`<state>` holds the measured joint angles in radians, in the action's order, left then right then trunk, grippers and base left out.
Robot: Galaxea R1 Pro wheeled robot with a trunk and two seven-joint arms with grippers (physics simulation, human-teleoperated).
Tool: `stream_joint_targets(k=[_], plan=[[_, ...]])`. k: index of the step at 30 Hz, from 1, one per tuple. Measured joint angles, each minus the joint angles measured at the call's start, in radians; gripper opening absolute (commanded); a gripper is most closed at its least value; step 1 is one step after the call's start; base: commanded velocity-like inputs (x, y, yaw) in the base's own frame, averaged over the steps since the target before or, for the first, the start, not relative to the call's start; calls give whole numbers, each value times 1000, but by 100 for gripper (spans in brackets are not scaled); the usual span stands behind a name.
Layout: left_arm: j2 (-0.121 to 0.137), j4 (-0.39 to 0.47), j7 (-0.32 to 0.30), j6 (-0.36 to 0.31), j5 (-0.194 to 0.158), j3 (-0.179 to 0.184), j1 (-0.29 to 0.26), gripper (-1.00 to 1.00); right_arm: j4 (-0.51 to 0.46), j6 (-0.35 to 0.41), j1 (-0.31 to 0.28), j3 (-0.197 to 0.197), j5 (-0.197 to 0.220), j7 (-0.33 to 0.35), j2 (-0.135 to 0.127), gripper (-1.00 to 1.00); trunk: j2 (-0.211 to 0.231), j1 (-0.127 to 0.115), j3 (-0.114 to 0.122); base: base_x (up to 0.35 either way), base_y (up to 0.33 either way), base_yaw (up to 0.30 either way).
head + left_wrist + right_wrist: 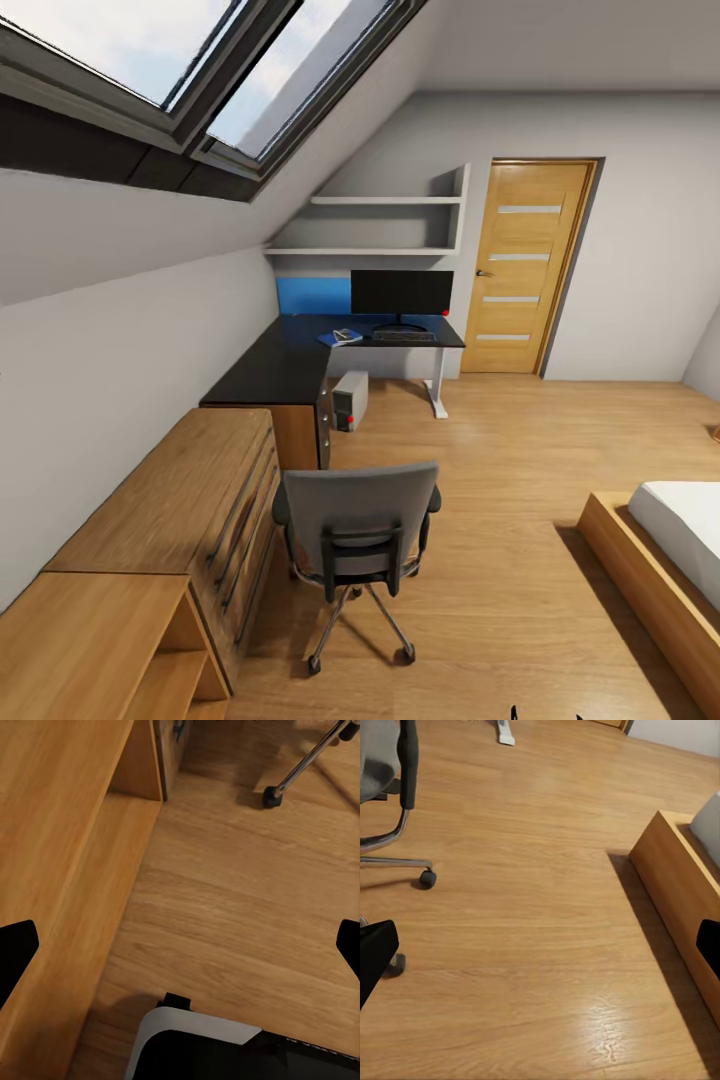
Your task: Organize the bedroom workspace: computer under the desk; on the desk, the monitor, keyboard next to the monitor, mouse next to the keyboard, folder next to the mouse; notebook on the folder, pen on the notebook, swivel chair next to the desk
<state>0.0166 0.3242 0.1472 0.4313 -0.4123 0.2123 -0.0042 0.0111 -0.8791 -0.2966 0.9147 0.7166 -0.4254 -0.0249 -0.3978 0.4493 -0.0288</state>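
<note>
The bedroom's desk (300, 362) fills the far left corner with the monitor (401, 293) on it, the keyboard (403, 336) just in front and the blue folder (338, 338) left of that, while the computer (350, 399) sits underneath, already where the task wants it. The swivel chair (357, 530) stands near, beside the dresser (170, 510), well short of the desk. Both the left gripper (180, 945) and right gripper (540, 945) hang wide open and empty over bare floor, likely because the robot is approaching.
</note>
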Motion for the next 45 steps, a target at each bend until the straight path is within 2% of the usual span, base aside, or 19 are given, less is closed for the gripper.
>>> stream_joint_targets(k=[7, 13, 20, 26, 33, 45], plan=[[-1, 0, -1, 0, 1, 2, 0, 100, 0, -1, 0, 0, 0, -1, -1, 100, 0, 0, 1, 4, 16, -75], [-4, 3, -3, 0, 1, 27, 0, 100, 0, -1, 0, 0, 0, 1, -8, 100, 0, 0, 3, 1, 3, -196], [-28, 2, -2, -1, 2, 62, 0, 100, -1, 0, 0, 0, 0, 1, -10, 100, 0, 0, 4, 0, 1, -78], [-38, 1, 0, -3, -1, 77, 0, 100, 0, -1, 1, 0, 0, 3, -18, 100, 0, 0, 4, 0, 0, -14], [-40, 0, 6, -7, -7, 75, 0, 100, -1, 0, 0, 1, -1, 11, -32, 100, -49, 27, -18, 0, 0, -2], [-35, 2, 10, -4, -16, 69, 0, 100, -7, -5, 0, 1, 0, 18, -33, 100, -133, 73, -56, 0, 0, 0]])
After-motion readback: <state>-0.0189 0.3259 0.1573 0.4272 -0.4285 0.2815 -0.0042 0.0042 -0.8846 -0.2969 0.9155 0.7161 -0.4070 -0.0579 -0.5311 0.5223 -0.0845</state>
